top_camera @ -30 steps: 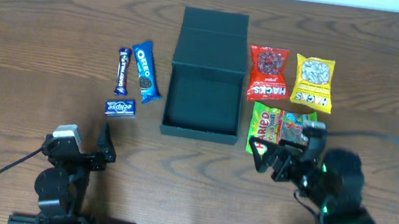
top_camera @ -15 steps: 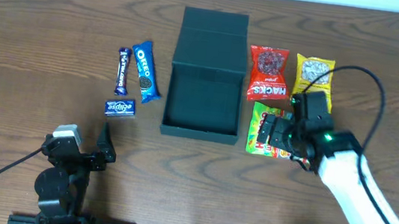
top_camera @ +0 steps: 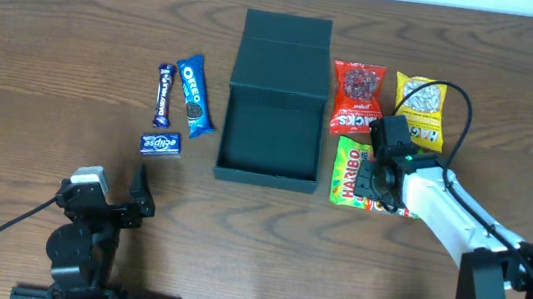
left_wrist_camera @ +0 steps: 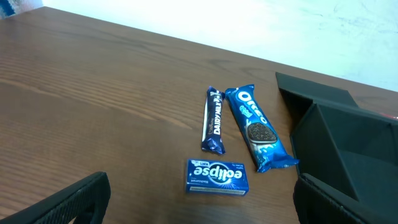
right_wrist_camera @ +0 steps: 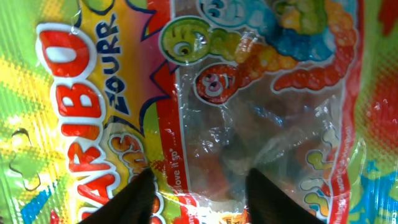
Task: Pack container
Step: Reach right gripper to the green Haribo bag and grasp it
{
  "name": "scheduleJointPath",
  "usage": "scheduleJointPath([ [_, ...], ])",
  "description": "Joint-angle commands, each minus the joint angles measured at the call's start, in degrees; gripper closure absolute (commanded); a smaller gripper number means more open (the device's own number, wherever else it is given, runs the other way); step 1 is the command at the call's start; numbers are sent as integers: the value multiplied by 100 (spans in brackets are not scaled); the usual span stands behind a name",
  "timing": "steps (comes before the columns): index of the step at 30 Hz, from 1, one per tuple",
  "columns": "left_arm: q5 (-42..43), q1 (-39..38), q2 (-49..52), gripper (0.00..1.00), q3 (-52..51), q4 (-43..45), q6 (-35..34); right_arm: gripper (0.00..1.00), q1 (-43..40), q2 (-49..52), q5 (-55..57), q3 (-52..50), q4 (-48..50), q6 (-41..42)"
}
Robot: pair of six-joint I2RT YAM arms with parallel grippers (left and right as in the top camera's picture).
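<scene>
Sitting open in the middle of the surface (top_camera: 48, 34), the container (top_camera: 270, 135) is showing me a bare interior, its flap lid lying back on the far side, so nothing is packed yet. Just to its right, the Haribo bag (top_camera: 349, 169) is lying flat, and this is where things are changing. A second ago my right arm was already reaching out, raised near the bag with its fingers spread wide. Now the right pincer (top_camera: 376, 177) is pressing down onto that bag, and its fingers are drawing in from that wide spread. In the wrist view the right pincer (right_wrist_camera: 205, 199) is showing both fingertips (right_wrist_camera: 138, 198) resting on the crinkled film, with a fold of it between them. I cannot tell whether they are already gripping it or are only partway closed.

I am reading this as the first pick getting under way, with a lift and a short carry leftward over the container's wall still to come. Beyond the bag, the red Hacks packet (top_camera: 357, 99) and the yellow packet (top_camera: 423, 99) are waiting. Left of the container, the Oreo pack (top_camera: 192, 96), the Dairy Milk bar (top_camera: 163, 94) and the Eclipse box (top_camera: 160, 144) are lying untouched. The left pincer (top_camera: 138, 200) is idling near its base, released and spread wide, unchanged.
</scene>
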Motion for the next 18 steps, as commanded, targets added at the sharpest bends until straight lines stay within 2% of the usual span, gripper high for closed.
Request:
scheduleJointPath([
  [1,-55,-22,-37,5,-140,-44,17,67,-42,267,160,37,0,-24],
  [5,-55,-22,-37,5,-140,-44,20,99,-42,380,74,37,-31,-22],
  [10,-55,-22,-37,5,-140,-44,17,99,-42,374,-20,42,-146,-26],
  [18,-55,-22,-37,5,-140,-44,17,99,-42,96,-1239,374,-509,-24],
])
